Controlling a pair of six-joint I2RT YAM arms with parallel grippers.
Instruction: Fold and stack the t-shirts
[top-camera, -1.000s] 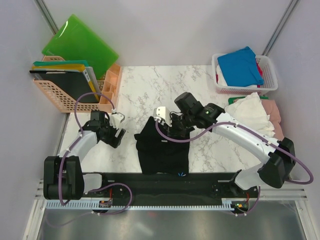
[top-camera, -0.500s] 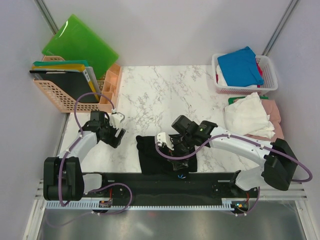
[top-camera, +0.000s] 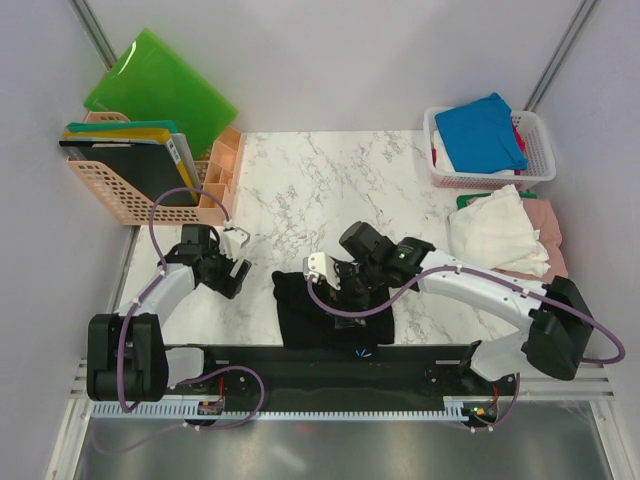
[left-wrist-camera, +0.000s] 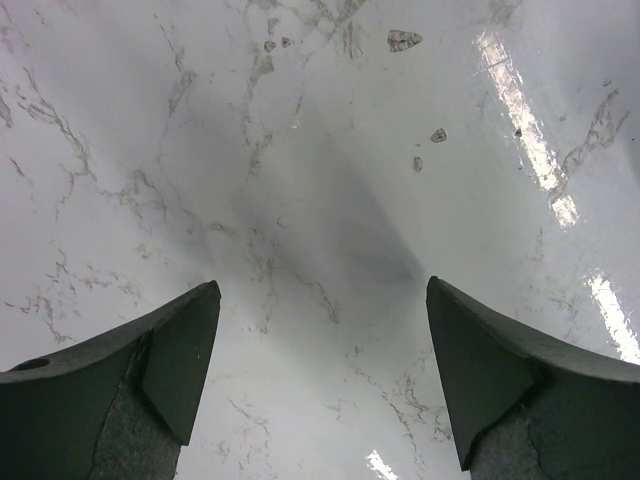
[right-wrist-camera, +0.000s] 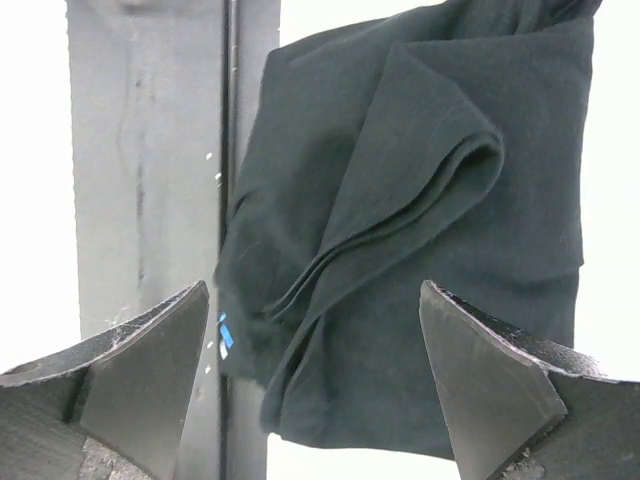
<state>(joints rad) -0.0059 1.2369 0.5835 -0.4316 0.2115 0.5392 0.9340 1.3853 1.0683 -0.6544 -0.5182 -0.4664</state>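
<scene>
My right gripper (top-camera: 345, 281) stands with its jaws wide apart and nothing between them. In the right wrist view the two fingers (right-wrist-camera: 130, 360) frame the black t-shirt (right-wrist-camera: 400, 200) below. I cannot tell whether the tips brush the cloth. The shirt lies folded in the lower centre of the top view (top-camera: 322, 318), with several layers showing in the right wrist view as curved edges near its middle. Its near edge runs onto the dark rail (top-camera: 250, 360) along the bottom of the table (top-camera: 300, 180).

My left gripper (top-camera: 232, 262) is also spread wide and holds nothing. It hangs over bare marble (left-wrist-camera: 300, 150) at the lower left of the top view, well apart from the black shirt.

The other shirts are all on the right of the frame. The blue t-shirt (top-camera: 482, 130) sits on top in the white basket (top-camera: 541, 150) at the upper right. The white t-shirt (top-camera: 495, 230) lies just below the basket, bunched up, with the pink one (top-camera: 550, 222) under its right side. A sliver of green cloth (top-camera: 478, 200) shows at its upper edge (too small to say how it lies).

Open marble runs from the black shirt up to the far edge of the table, across the middle of the frame. At the upper left an orange basket (top-camera: 105, 190) stands on the table's far corner, with green boards (top-camera: 160, 85) leaning against the wall behind it.
</scene>
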